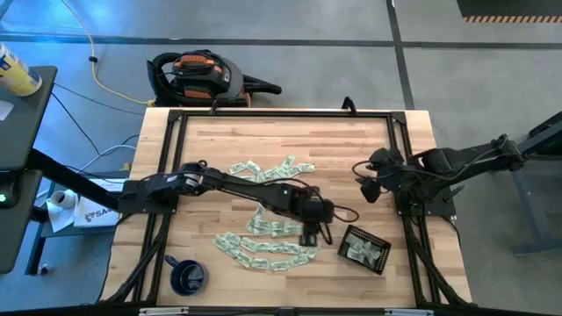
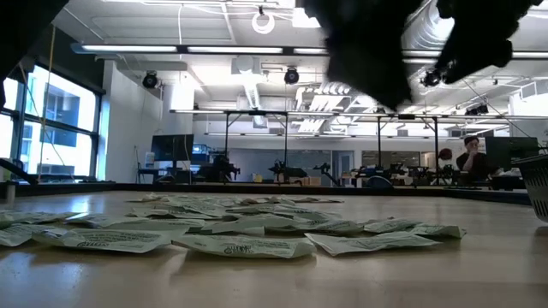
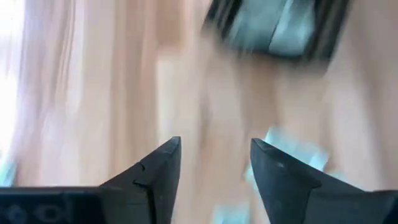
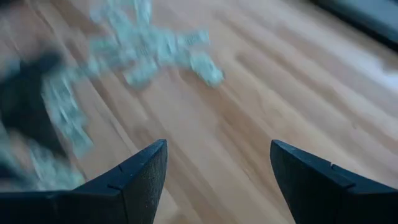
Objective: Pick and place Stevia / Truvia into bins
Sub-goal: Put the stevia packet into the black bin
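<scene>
Blue mug point(image 1: 186, 276), orange-black vacuum point(image 1: 200, 75)

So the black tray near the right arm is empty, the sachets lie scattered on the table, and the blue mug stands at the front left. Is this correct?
Not quite: the black tray is not empty. The high view shows a few pale sachets inside it. The rest holds: the sachets lie scattered on the table, and the blue mug stands at the front left.

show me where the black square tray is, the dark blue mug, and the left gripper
Shallow black square tray point(image 1: 381, 240): high view, its right rim.
Dark blue round mug point(image 1: 189, 277): high view, its rim.
Left gripper point(image 1: 313, 237): high view, between its fingertips.
</scene>
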`<move>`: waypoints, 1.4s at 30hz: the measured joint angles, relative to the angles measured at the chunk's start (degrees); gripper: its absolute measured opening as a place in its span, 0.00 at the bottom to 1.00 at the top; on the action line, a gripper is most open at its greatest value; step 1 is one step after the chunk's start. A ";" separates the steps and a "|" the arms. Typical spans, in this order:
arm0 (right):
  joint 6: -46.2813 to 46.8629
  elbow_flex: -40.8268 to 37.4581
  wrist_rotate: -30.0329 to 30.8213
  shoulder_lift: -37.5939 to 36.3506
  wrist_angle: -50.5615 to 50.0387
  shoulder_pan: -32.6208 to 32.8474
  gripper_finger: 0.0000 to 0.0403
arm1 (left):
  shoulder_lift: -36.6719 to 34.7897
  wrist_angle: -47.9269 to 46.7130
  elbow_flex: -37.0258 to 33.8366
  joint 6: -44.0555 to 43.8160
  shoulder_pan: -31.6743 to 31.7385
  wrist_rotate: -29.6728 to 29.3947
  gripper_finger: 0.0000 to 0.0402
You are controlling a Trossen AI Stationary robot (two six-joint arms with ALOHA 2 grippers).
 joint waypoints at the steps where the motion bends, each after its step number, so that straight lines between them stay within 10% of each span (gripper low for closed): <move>1: 0.08 0.00 -1.06 0.28 -1.99 0.00 0.68 | -0.22 -3.75 -0.03 -0.02 0.00 -0.90 0.53; 12: 2.09 -0.04 -2.93 2.50 -7.15 3.43 0.68 | -5.41 -25.23 -6.56 -10.87 1.26 -11.35 0.40; 27: 2.07 -0.04 0.17 2.90 -6.62 4.28 0.68 | -35.04 -10.88 -51.61 -60.21 3.70 -8.30 0.42; 42: 4.43 -0.04 -0.24 2.94 -4.05 2.82 0.68 | -38.83 2.38 -68.48 -56.03 21.73 1.42 0.42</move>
